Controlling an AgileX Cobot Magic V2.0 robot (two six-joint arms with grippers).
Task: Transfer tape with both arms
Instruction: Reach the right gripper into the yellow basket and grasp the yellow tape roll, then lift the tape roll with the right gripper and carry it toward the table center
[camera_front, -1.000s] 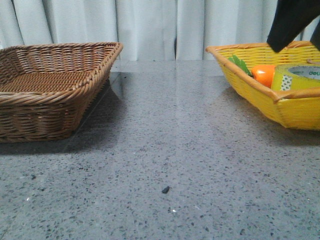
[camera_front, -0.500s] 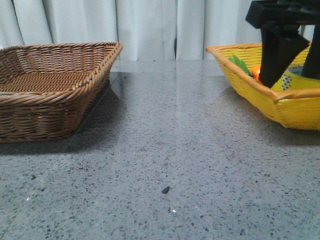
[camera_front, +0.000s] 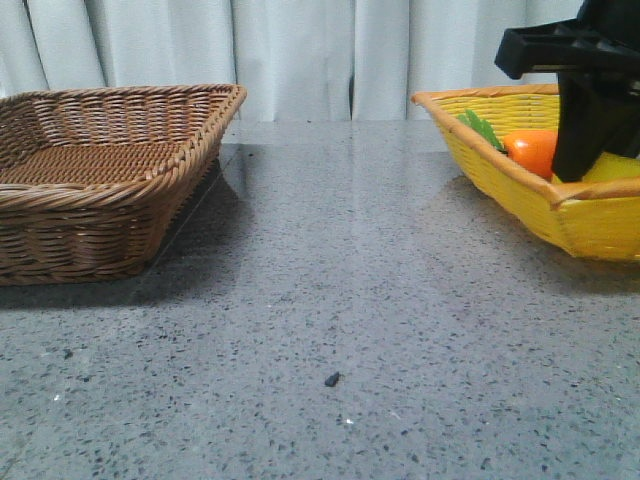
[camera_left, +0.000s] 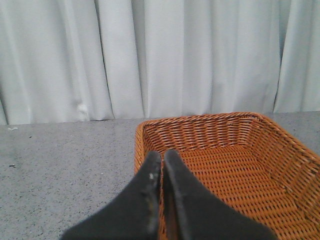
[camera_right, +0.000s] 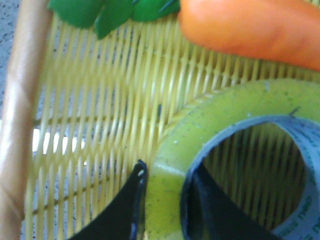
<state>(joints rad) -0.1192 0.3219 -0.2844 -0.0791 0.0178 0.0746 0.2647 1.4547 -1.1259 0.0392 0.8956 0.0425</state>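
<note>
The right gripper (camera_right: 162, 210) has 1 finger (camera_right: 125, 215) outside the tape's (camera_right: 220, 145) wall and the other inside the core, straddling the roll but, as far as the blur shows, not yet pinched; half a second ago this arm stood higher up, so it has come down onto the roll and, I judge, the pickup is about to begin. Going by size: the grey table (camera_front: 330, 300) lies open between the 2 baskets, giving a free lane for a handover; the brown basket (camera_front: 110, 160) sits at 9 o'clock; the yellow basket (camera_front: 520, 190), at 3 o'clock, holds the tape and the carrot toy (camera_front: 530, 150), which lies just beside the roll, so a straight lift seems safest. The left gripper (camera_left: 162, 160) is held level with fingers pressed together, empty, short of the brown basket.
</note>
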